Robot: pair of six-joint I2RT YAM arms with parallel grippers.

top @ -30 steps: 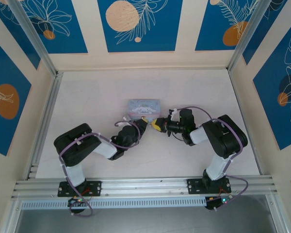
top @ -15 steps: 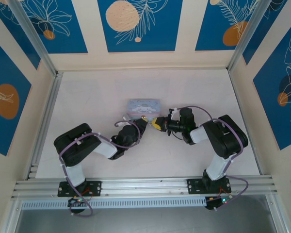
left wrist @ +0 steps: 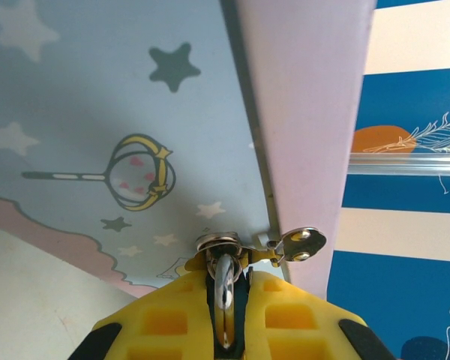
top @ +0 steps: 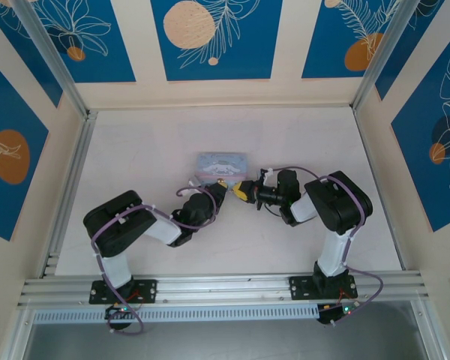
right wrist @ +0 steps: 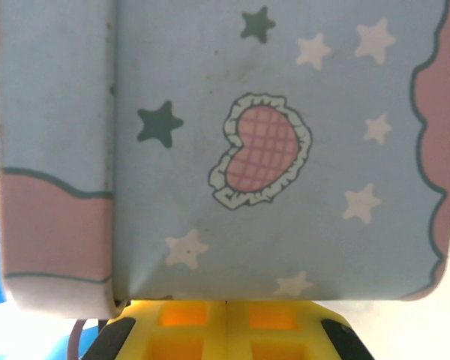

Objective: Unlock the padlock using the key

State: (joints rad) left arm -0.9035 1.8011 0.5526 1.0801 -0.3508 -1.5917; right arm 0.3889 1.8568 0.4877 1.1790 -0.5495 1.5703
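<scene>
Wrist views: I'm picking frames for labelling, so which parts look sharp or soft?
Left wrist: the tin box print and the metal loop between the yellow fingers are crisp. Right wrist: the tin box is very close, its print slightly soft, left edge blurred.

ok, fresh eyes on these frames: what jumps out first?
The pale blue cartoon tin at mid-table, where the yellow-tipped left gripper and right gripper meet at its near edge. In the left wrist view, the left fingers pinch a small metal loop at the tin's clasp. The right wrist view has the shut right fingers just below the tin's heart print.
</scene>
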